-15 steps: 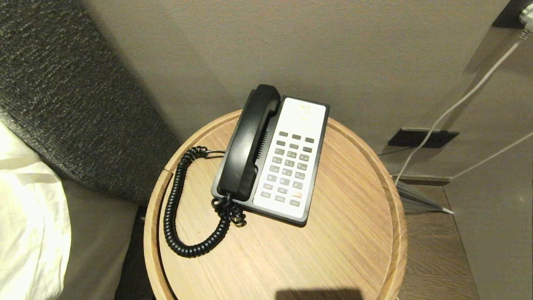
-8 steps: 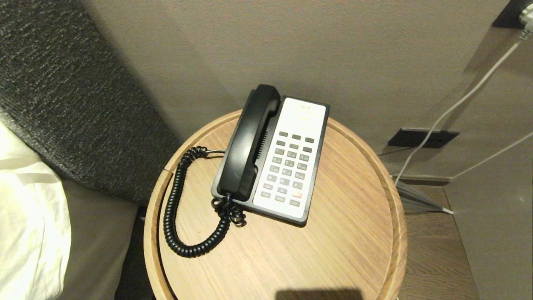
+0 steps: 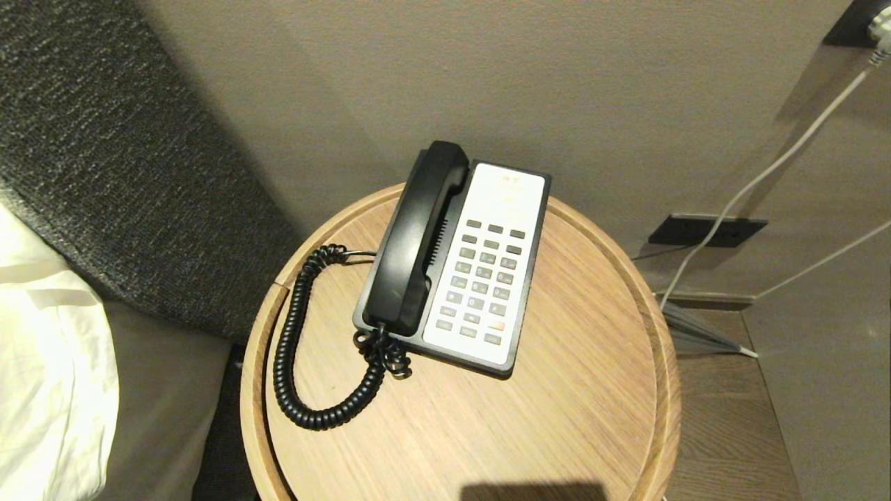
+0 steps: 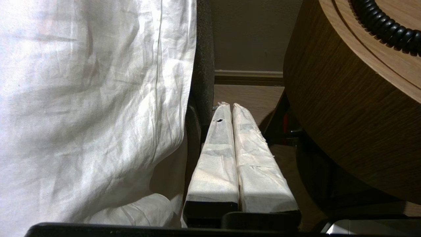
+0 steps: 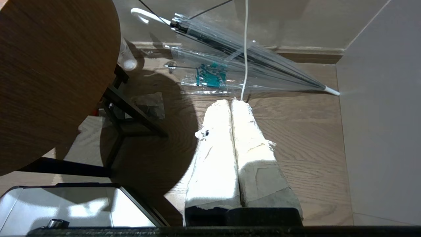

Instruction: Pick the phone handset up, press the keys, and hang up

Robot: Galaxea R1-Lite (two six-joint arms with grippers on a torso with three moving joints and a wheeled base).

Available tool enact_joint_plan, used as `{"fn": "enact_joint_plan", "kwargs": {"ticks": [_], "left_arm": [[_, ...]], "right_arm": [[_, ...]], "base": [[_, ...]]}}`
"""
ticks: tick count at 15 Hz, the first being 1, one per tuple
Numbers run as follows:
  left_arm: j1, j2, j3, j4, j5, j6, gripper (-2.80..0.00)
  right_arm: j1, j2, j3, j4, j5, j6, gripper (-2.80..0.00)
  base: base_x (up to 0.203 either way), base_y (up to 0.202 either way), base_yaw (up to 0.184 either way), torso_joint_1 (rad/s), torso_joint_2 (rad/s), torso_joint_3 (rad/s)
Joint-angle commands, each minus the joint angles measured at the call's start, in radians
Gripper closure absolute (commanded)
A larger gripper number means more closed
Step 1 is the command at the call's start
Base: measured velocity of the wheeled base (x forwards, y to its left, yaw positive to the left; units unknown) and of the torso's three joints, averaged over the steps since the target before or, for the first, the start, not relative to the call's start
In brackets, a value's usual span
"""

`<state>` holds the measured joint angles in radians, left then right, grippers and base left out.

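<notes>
Handset (image 3: pixel 414 240) sat cradled on the base (image 3: pixel 487 271), at the table (image 3: pixel 592 417) top's 11 o'clock. Likely light, rigid, glossy and slippery; best gripped mid-shaft. Cord (image 3: pixel 292 348) looped at 9 o'clock could drag. Wall was close behind, bedding (image 3: pixel 49 376) to the left. Left gripper (image 4: pixel 229 104) and right gripper (image 5: pixel 230 101) both hung clenched, empty, below the tabletop; an umbrella (image 5: pixel 236 56) lay by the right.

No text is legible. Faint markings at the top of the phone's white faceplate (image 3: pixel 487 264), above its keys (image 3: pixel 484 278), are too small to read.
</notes>
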<state>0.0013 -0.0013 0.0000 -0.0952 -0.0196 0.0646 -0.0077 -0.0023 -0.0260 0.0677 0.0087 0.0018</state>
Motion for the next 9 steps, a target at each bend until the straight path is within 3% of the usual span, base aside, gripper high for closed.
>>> {"fn": "enact_joint_plan", "kwargs": {"ticks": [1, 3, 9], "left_arm": [[0.0, 0.001, 0.04, -0.002, 0.001, -0.007, 0.0], [0.0, 0.001, 0.04, -0.004, 0.019, -0.056, 0.0], [0.0, 0.001, 0.04, -0.004, 0.02, -0.057, 0.0]], "right_arm": [[0.0, 0.001, 0.0, 0.001, 0.001, 0.0, 0.0], [0.0, 0.001, 0.0, 0.001, 0.001, 0.0, 0.0], [0.0, 0.001, 0.0, 0.001, 0.001, 0.0, 0.0]], "base": [[0.0, 0.0, 0.0, 0.0, 0.0, 0.0], [0.0, 0.0, 0.0, 0.001, 0.0, 0.094], [0.0, 0.0, 0.0, 0.004, 0.0, 0.191]]}}
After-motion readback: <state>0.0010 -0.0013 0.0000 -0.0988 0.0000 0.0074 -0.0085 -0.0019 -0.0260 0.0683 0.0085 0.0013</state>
